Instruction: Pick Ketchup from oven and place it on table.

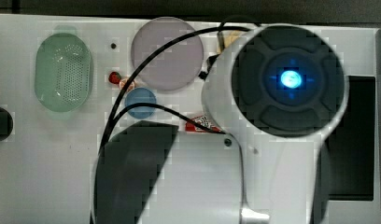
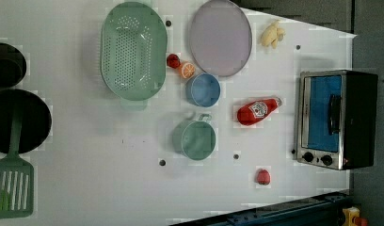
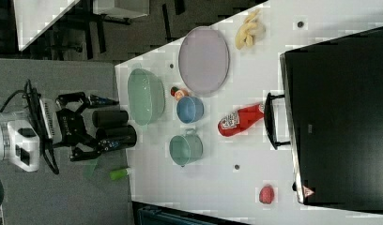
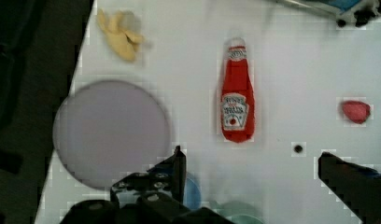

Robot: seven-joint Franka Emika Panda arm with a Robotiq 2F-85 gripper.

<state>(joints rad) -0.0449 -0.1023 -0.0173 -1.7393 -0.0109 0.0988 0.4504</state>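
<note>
Lying on its side on the table (image 2: 110,155) near the oven (image 2: 333,120), the ketchup (image 2: 256,111) sits free, jaws apart.

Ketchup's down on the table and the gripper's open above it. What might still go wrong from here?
The ketchup lies on its side on the table, so it may roll toward the oven or the blue bowl. The open gripper hangs above the bottle's base, and a low sweep away might knock it.

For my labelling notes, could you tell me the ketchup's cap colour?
White, clearest in the wrist view: ketchup.
</note>
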